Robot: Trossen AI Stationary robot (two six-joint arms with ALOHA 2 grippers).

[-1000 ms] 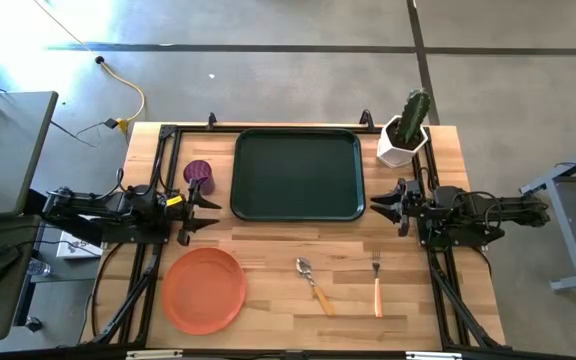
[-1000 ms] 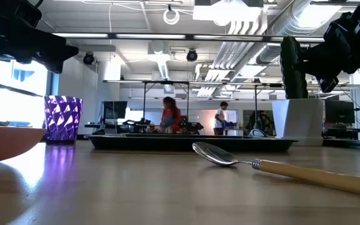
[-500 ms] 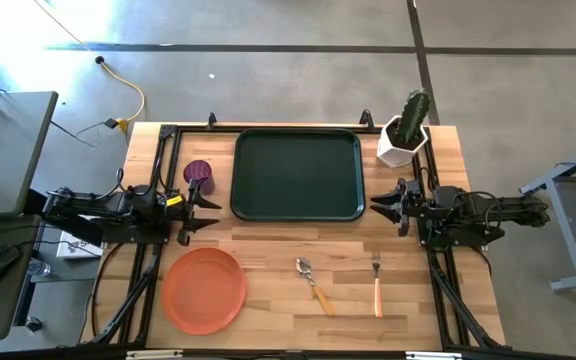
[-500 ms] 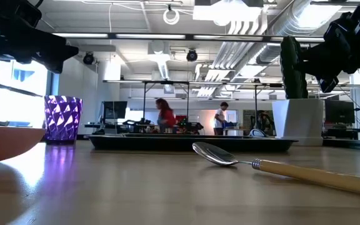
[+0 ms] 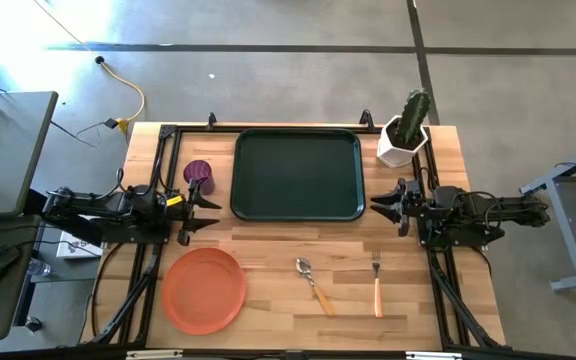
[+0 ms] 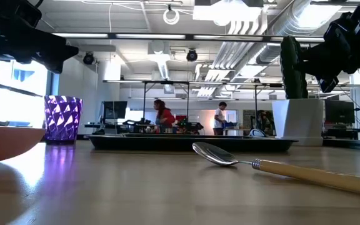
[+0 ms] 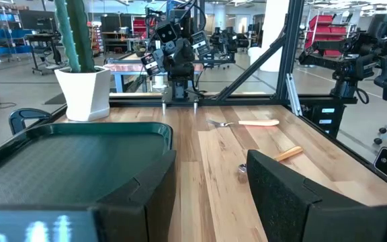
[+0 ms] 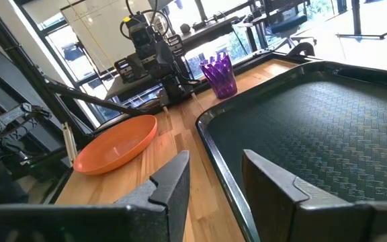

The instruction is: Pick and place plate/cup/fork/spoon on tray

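The dark green tray (image 5: 298, 173) lies at the table's far middle. The purple cup (image 5: 198, 173) stands upright just left of it. The orange plate (image 5: 204, 289) lies at the near left. The spoon (image 5: 313, 283) and the fork (image 5: 376, 283) lie on the wood near the front. My left gripper (image 5: 208, 207) hovers open at the left, near the cup, empty. My right gripper (image 5: 380, 205) hovers open by the tray's right edge, empty. The left wrist view shows the tray (image 7: 59, 165), the fork (image 7: 244, 123) and the spoon (image 7: 284, 155); the right wrist view shows the cup (image 8: 220, 74) and the plate (image 8: 116, 142).
A white pot with a green cactus (image 5: 406, 130) stands at the table's far right corner, close to my right arm. Bare wood lies between the tray and the cutlery. People move in the room far behind the table (image 6: 161, 115).
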